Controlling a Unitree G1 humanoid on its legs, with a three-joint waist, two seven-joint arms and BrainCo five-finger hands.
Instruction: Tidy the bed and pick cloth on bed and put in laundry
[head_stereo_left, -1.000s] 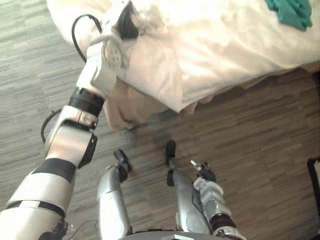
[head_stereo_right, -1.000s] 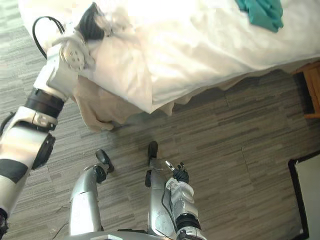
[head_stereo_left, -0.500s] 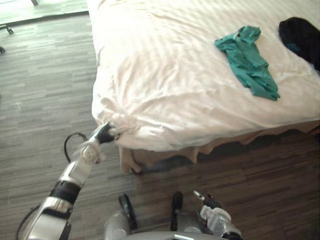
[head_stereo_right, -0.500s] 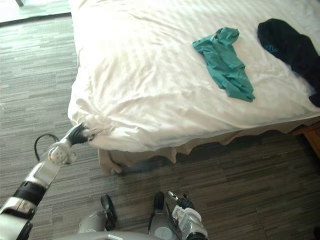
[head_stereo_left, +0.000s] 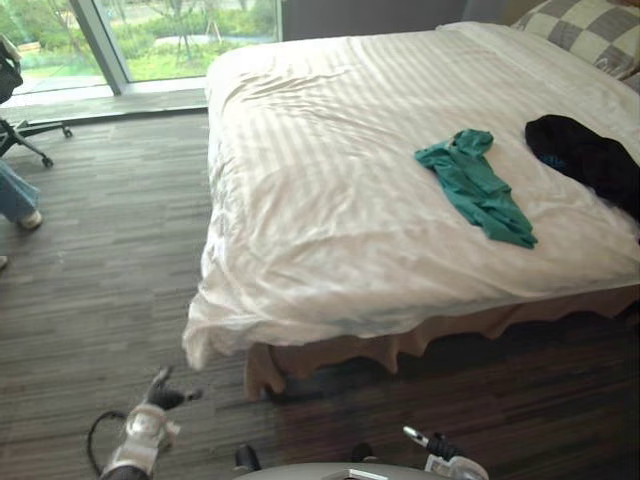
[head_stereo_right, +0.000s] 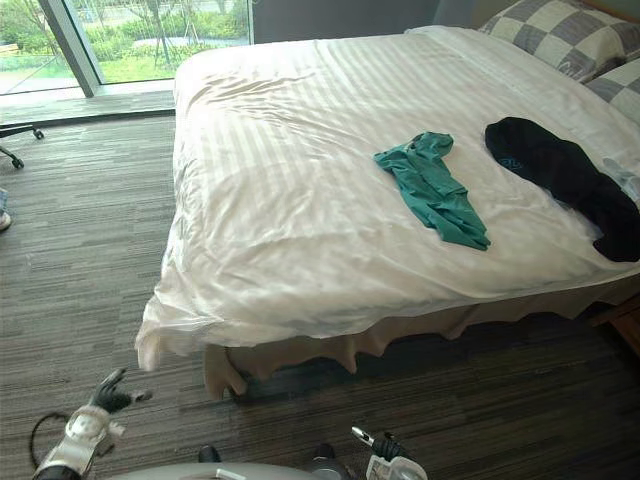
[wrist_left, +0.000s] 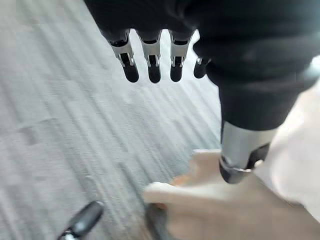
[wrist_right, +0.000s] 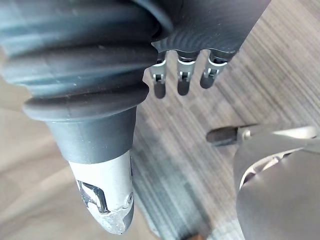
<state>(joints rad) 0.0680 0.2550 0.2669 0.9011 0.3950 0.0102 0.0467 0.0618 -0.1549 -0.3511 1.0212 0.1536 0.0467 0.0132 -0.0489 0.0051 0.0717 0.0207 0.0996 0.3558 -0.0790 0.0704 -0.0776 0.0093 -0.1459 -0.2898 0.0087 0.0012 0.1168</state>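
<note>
A green cloth (head_stereo_right: 432, 190) lies crumpled on the white striped duvet (head_stereo_left: 320, 200) near the middle of the bed. To its right, toward the pillows, lies a black cloth (head_stereo_right: 560, 175). My left hand (head_stereo_left: 162, 395) hangs low over the floor beside the bed's near corner (head_stereo_left: 200, 335), open and empty; in the left wrist view its fingers (wrist_left: 152, 62) point straight out over the floor. At the bottom edge, my right hand (head_stereo_right: 380, 447) is down by my side, with straight fingers (wrist_right: 182, 80) holding nothing.
Checkered pillows (head_stereo_right: 560, 35) sit at the bed's head, far right. A beige bed skirt (head_stereo_left: 400, 345) hangs below the duvet. A chair base (head_stereo_left: 25, 130) and a person's leg (head_stereo_left: 15, 195) are at the far left by the window (head_stereo_left: 180, 25).
My left hand has let go of the duvet corner, opened and dropped down beside the bed. The camera has tilted up, bringing most of the bed and both cloths into view.
</note>
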